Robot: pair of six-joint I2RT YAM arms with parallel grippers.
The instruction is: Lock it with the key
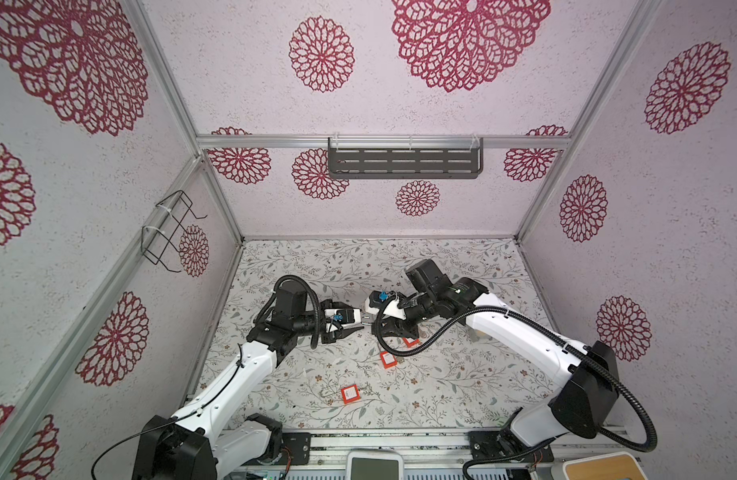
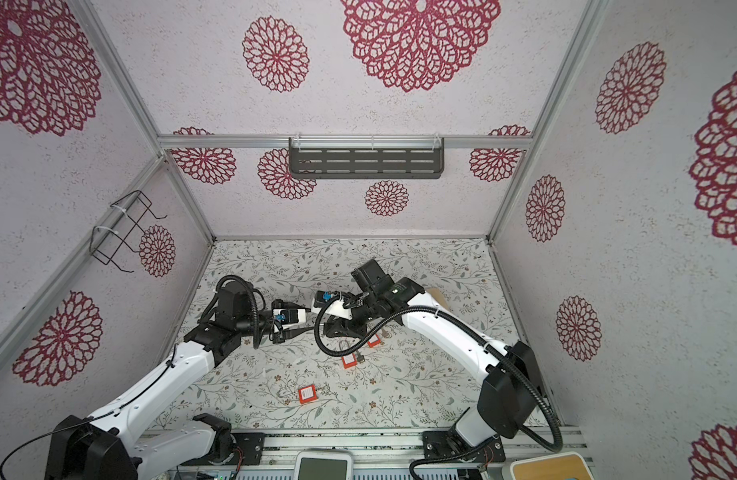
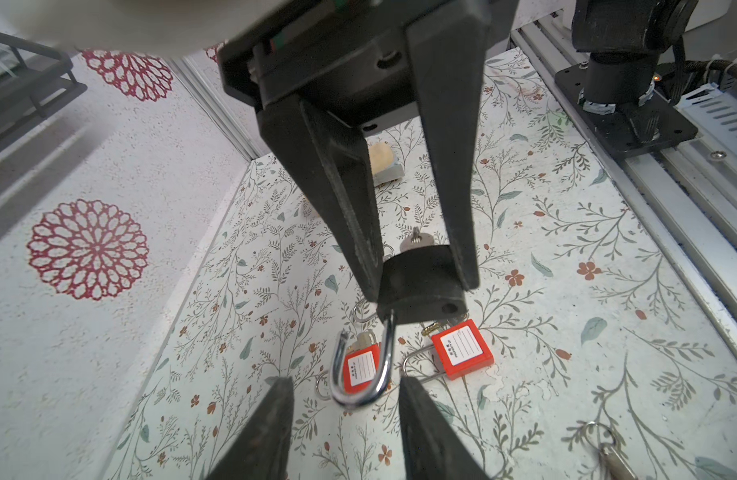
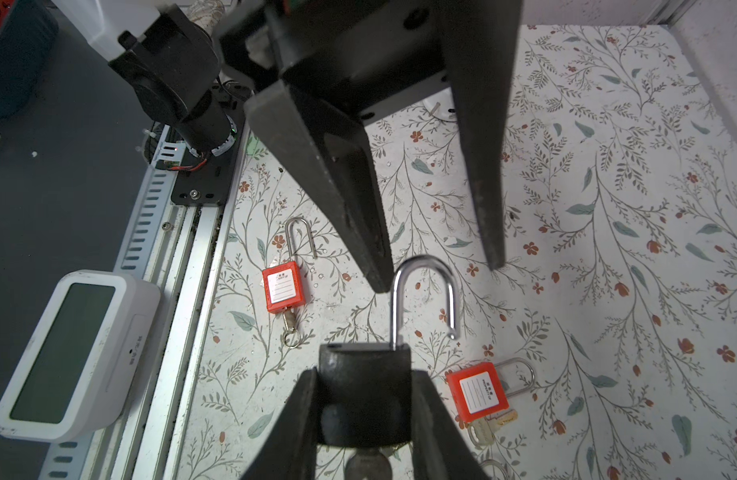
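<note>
Right tool (image 3: 420,286) is clamping the black padlock (image 4: 364,374), key (image 4: 366,463) inserted, above open bench (image 1: 462,374). Left tool (image 3: 346,382), jaws apart, is straddling the padlock's open shackle (image 4: 395,307); red padlocks (image 3: 462,351) are lying beneath it.

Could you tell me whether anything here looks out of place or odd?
Only the black padlock held in the right gripper: its shackle is swung open, the free end out of the body. The left gripper straddles it, jaws open. Nothing looks spilled or damaged.

Red padlock label (image 4: 479,393), print too small
</note>
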